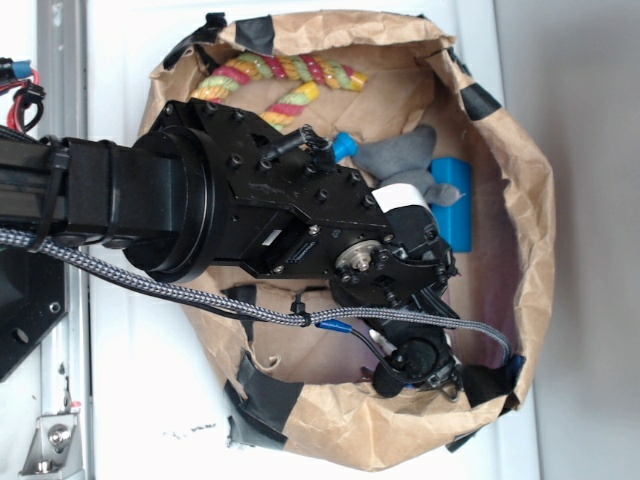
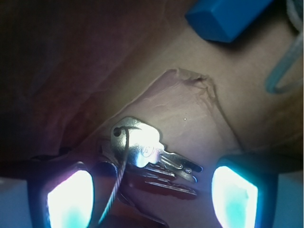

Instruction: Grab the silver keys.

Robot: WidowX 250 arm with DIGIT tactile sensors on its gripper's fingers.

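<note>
In the wrist view the silver keys (image 2: 147, 152) lie on the brown paper floor of the bag, a bright key head on a thin wire loop with blades fanned to the right. My gripper (image 2: 152, 197) is open, its two glowing pads (image 2: 71, 199) standing left and right of the keys with a gap on each side. Seen from the exterior view, the gripper (image 1: 425, 368) is low inside the paper bag (image 1: 520, 190) near its lower right wall; the keys are hidden there by the arm.
A blue block (image 1: 455, 200), a grey plush toy (image 1: 400, 160) and a coloured rope (image 1: 280, 80) lie in the bag's upper part. The blue block (image 2: 223, 19) shows at the top of the wrist view. The crumpled bag walls stand close around the gripper.
</note>
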